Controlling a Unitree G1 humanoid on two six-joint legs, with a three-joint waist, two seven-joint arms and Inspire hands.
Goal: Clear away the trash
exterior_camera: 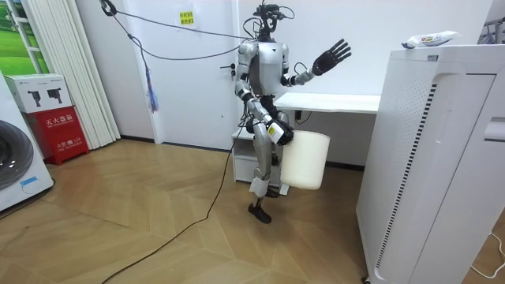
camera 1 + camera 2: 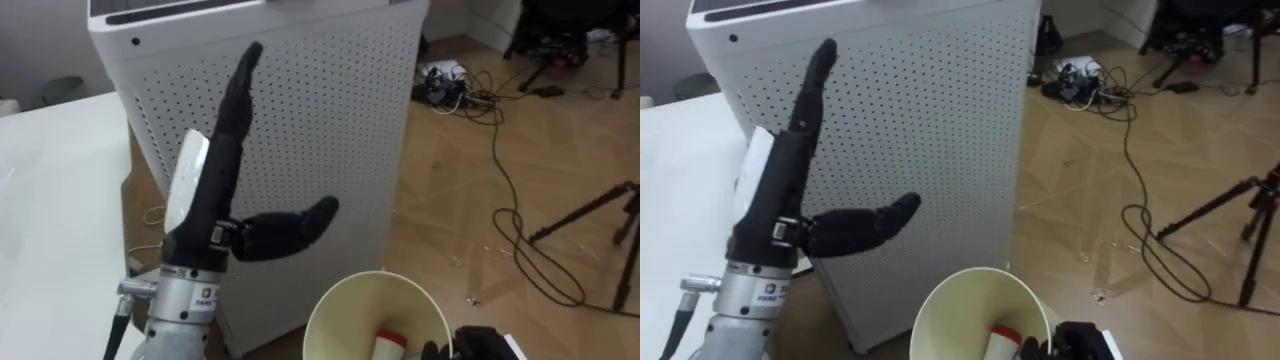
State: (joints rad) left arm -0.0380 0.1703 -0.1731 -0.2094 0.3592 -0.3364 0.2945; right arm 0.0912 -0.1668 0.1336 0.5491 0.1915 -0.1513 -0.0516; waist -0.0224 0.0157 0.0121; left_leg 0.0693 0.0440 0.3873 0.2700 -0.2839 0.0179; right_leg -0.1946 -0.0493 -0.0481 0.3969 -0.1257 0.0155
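Wrapper (image 1: 430,38) atop cabinet (image 1: 402,158), lying 9–3 | left hand (image 2: 222,170) spread flat, farther; wrapper at its 3 o'clock, room view | right hand (image 2: 472,345) hooks bin (image 2: 328,300) rim

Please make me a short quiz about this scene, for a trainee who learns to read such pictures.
1. True or false: the left hand is raised with straight fingers and holds nothing.
2. What does the right hand hold? A) a broom B) the bucket C) a cloth
3. Fill in: the bucket has a white and ___ item in it.
Key: 1 true; 2 B; 3 red.
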